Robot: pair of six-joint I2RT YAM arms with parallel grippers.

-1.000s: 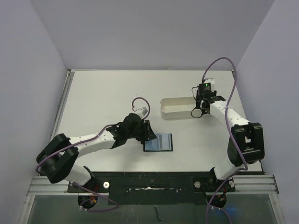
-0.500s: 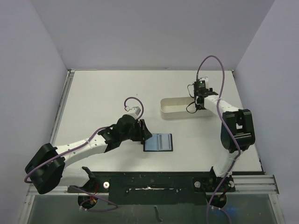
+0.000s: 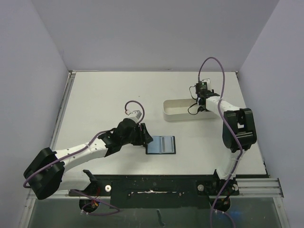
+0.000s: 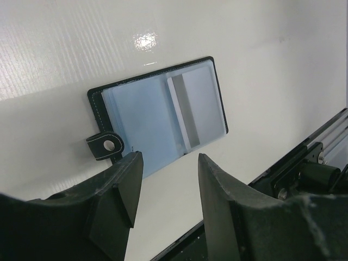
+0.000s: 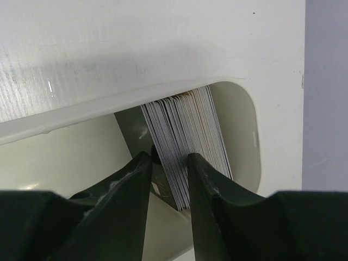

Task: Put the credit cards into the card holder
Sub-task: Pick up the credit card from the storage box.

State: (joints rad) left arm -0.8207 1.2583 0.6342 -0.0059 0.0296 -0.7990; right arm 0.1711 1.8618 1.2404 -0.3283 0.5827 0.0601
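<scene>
Credit cards [image 5: 187, 130] stand packed on edge at the right end of the white tray [image 3: 172, 114], toward the worktop's right edge. The right gripper [image 5: 168, 171] straddles some, and I cannot tell if it grips them. The card holder [image 3: 160, 145] lies open near the front edge, with the left gripper [image 4: 166, 163] beside it, jaws spread.

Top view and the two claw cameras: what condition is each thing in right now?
card holder: lying open, pockets up, snap tab undone.
white tray: upright, partly filled.
credit cards: stacked on edge in the white tray's right end.
left gripper: open, empty, beside the holder's tab.
right gripper: down over the cards, some between its jaws; grip unclear.
</scene>
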